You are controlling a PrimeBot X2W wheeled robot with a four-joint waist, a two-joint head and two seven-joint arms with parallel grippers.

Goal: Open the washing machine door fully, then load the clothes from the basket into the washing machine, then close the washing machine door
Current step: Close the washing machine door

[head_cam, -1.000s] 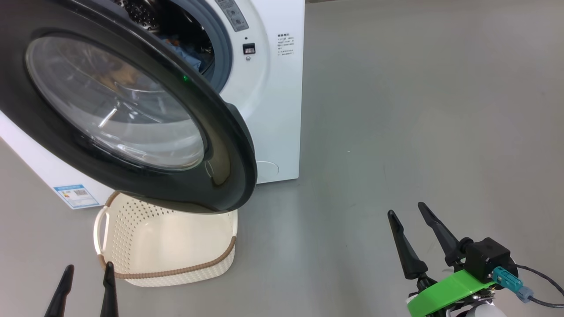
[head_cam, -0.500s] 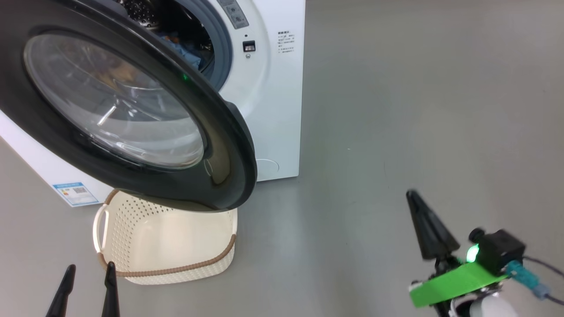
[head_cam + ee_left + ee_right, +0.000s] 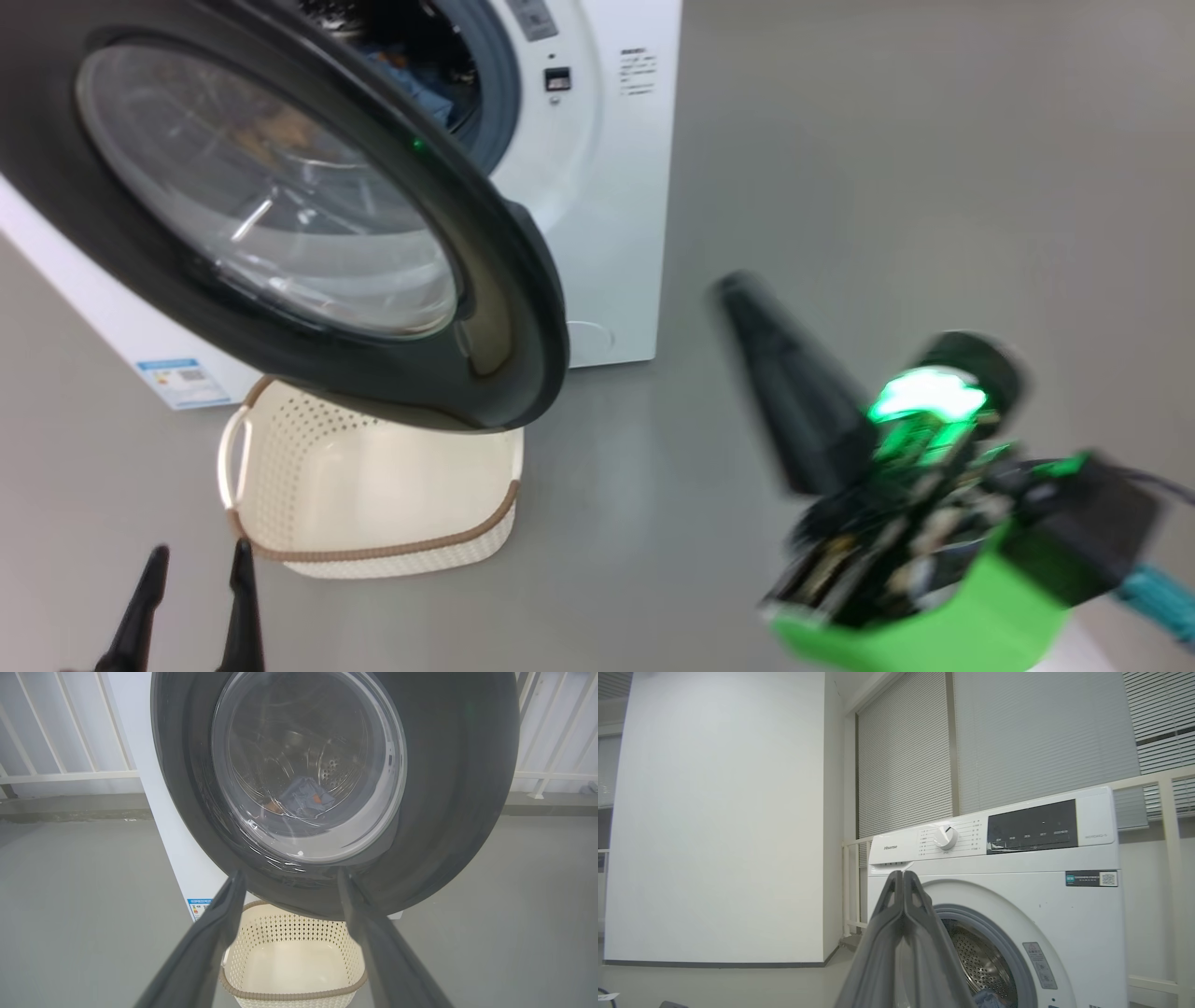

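Note:
The washing machine [image 3: 597, 187] stands white and boxy with its door [image 3: 504, 308] swung open, the black rim and glass bowl facing me. Light-blue clothes [image 3: 420, 84] lie inside the drum; through the door glass the clothes [image 3: 303, 800] show again. The basket [image 3: 373, 504] sits on the floor below the door, its inside bare. My left gripper [image 3: 201, 560] is open, low and left of the basket; its fingers [image 3: 210, 933] frame the door and the basket [image 3: 294, 961]. My right gripper [image 3: 742, 289], blurred, is shut on nothing, raised right of the door; the right gripper [image 3: 901, 873] points at the washing machine [image 3: 1017, 882].
Bare grey floor [image 3: 934, 187] spreads to the right of the machine. A white railing [image 3: 70, 774] runs behind it. A pale wall [image 3: 714, 812] and window blinds [image 3: 1041, 732] stand beyond. A teal cable plug [image 3: 1158, 597] hangs off my right wrist.
My right gripper has shut its fingers and swung up and leftward toward the door. The head camera has shifted a little. The left gripper, door and basket stay put.

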